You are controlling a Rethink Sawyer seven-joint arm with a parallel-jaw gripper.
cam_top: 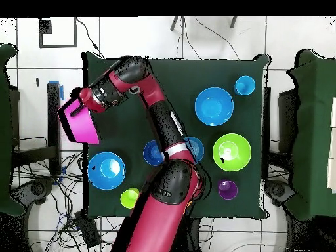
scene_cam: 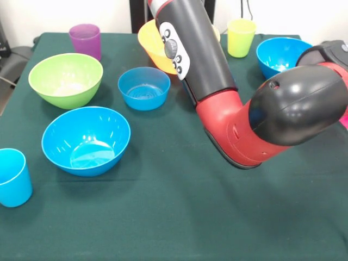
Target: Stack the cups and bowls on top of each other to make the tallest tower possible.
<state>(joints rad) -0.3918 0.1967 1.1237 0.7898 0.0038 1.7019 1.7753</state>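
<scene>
Pink bowl [cam_top: 83,125] carried at the table's edge.
Gripper [cam_top: 77,109] apparently grips its rim, tilted for transport; finger spread hidden.

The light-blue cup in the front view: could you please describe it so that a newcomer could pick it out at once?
Start at the green-covered table and go to its near left corner. Beside the big blue bowl, at the picture's left edge, stands the light-blue cup, upright and empty. It alone is blue, tall and narrow; the purple cup and the yellow-green cup stand at the far side.
</scene>
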